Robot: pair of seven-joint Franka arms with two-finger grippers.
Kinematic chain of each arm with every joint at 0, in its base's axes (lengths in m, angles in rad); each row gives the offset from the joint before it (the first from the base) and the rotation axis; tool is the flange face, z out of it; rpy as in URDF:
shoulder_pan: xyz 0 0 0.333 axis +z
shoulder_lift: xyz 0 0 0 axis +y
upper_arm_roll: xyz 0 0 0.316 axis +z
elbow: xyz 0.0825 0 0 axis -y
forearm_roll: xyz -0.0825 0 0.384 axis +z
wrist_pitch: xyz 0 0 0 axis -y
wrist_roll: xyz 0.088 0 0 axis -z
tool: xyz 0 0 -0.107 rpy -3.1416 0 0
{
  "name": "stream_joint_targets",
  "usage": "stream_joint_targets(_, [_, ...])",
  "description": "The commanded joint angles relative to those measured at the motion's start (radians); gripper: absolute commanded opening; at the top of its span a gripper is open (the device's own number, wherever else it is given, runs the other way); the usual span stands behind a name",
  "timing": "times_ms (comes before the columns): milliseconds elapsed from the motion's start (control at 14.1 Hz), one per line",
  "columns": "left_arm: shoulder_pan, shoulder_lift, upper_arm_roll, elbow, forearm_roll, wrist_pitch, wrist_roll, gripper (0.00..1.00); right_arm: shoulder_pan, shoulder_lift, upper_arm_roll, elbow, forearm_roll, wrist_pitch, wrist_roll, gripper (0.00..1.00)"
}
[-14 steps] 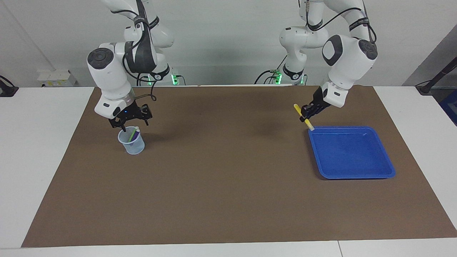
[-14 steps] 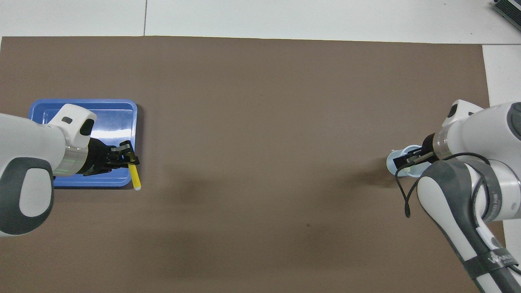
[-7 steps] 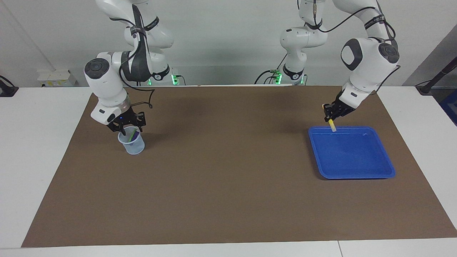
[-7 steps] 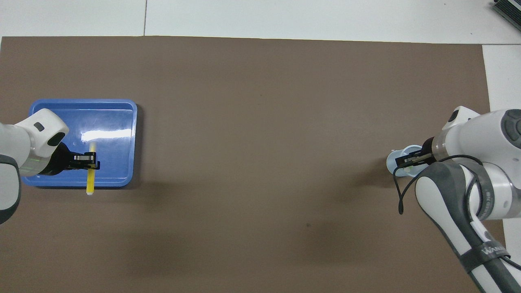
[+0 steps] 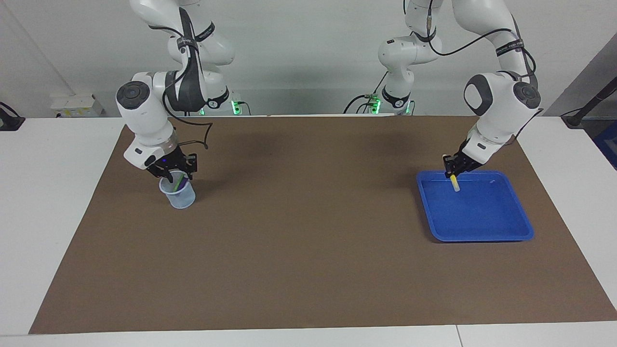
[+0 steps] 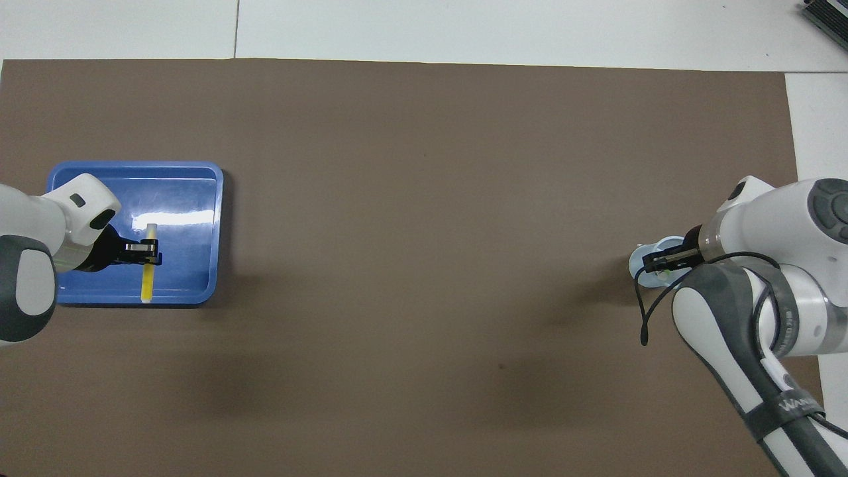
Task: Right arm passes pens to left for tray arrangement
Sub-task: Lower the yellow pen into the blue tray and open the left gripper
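The blue tray (image 5: 482, 217) (image 6: 192, 199) lies toward the left arm's end of the table. My left gripper (image 5: 451, 171) (image 6: 151, 252) is shut on the yellow pen (image 5: 454, 184) (image 6: 147, 281) and holds it low over the part of the tray nearest the robots. The pen's pale end points away from the robots; I cannot tell whether it touches the tray. My right gripper (image 5: 172, 174) (image 6: 662, 264) is down at the mouth of the pale cup (image 5: 181, 197) (image 6: 637, 264), where a green pen (image 5: 180, 181) stands.
A brown mat (image 5: 308, 241) covers most of the white table (image 5: 53, 202). The cup stands toward the right arm's end, the tray toward the left arm's end, with bare mat between them.
The left gripper carried the yellow pen from beside the tray's corner to over the tray and lowered it. The right gripper sank from above the cup to its mouth.
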Motion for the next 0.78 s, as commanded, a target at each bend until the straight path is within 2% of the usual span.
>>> stream_joint_targets(0, [0.0,0.062,-0.007,0.012,0.018,0.073,0.005,0.0,-0.01,0.006,0.003,-0.009,-0.003,0.016,0.023,0.5])
stream_joint_targets(355, [-0.006,0.163,-0.007,0.012,0.017,0.202,-0.001,0.0,-0.013,0.009,0.003,-0.008,-0.003,0.025,0.025,0.5])
stream_joint_targets(426, [-0.006,0.182,-0.007,0.012,0.017,0.227,-0.001,0.0,-0.013,0.009,0.005,-0.008,-0.003,0.025,0.023,0.44])
stream_joint_targets(710, [-0.004,0.199,-0.007,0.004,0.017,0.265,-0.001,0.0,-0.013,0.009,0.005,-0.008,-0.003,0.016,0.022,0.32])
